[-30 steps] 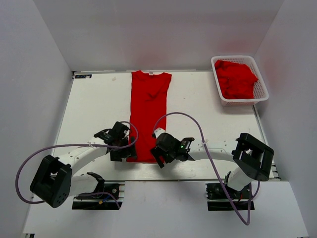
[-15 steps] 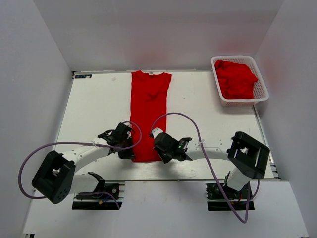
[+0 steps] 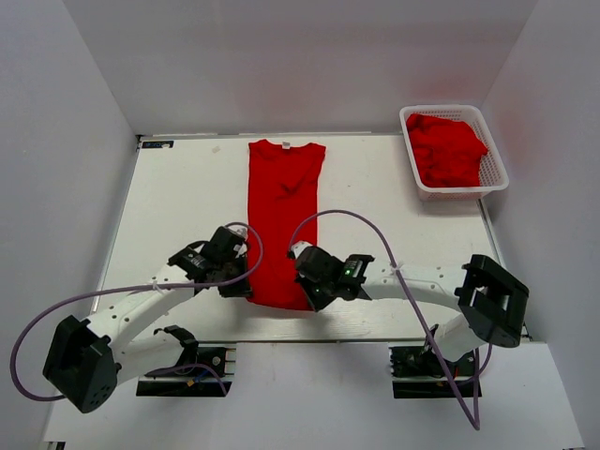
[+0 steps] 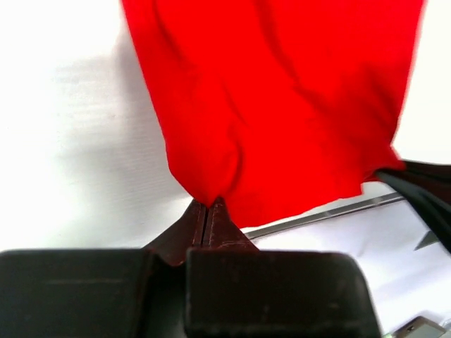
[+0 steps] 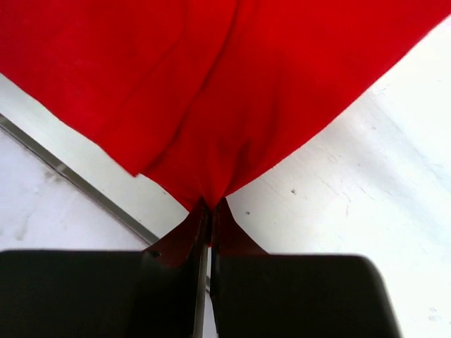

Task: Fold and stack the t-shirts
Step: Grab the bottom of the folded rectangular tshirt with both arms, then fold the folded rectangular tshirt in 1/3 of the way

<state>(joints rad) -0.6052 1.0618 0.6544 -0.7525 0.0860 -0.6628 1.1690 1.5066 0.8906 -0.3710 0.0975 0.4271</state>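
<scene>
White walls (image 3: 281, 56) enclose white table (image 3: 178, 197) bearing 1 red t-shirt (image 3: 281, 216).

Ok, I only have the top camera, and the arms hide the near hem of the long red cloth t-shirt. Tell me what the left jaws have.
Observer: The left wrist camera shows the left jaws shut on the near left corner of the long red cloth t-shirt, with the cloth pinched to a peak.
Operator: Now report the right side.
Observer: The right wrist camera shows the right jaws shut on the near right corner, with the cloth gathered into folds above them.
Operator: Check the hem between the corners.
Observer: In the left wrist view it runs unbroken from one corner to the other, and the table's thin metal edge strip shows just past it.
</scene>
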